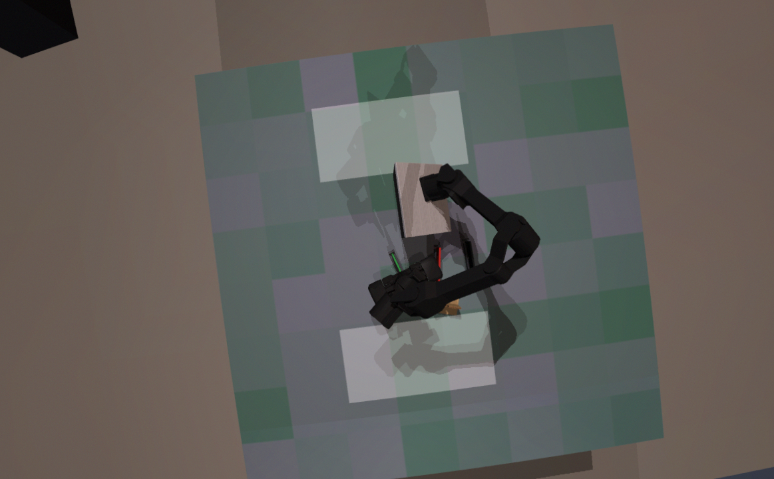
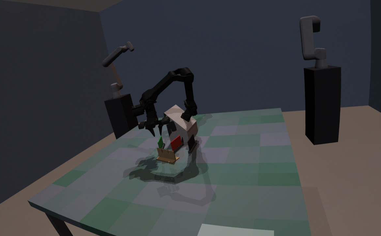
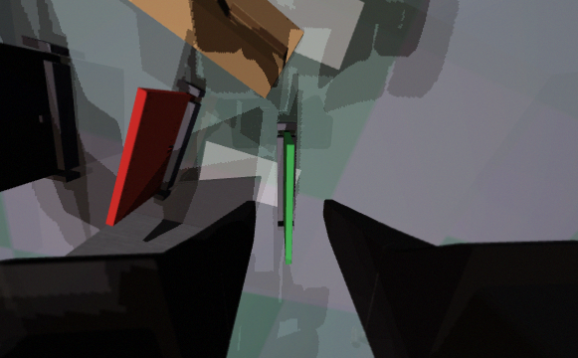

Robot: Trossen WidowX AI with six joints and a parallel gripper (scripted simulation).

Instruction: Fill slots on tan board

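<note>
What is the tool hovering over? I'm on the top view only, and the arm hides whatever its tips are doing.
Observer: The green board. In the exterior view, the tool points down, its tips close above that board.
Visitor: Has it grabbed it?
Observer: No. The wrist view shows the tips apart, with a gap on each side of the green board.
Visitor: And that tan thing poking out under the arm, is anything slotted in yet?
Observer: No. The exterior view shows two slots along the top of the tan board, with no colored board in either.
</note>
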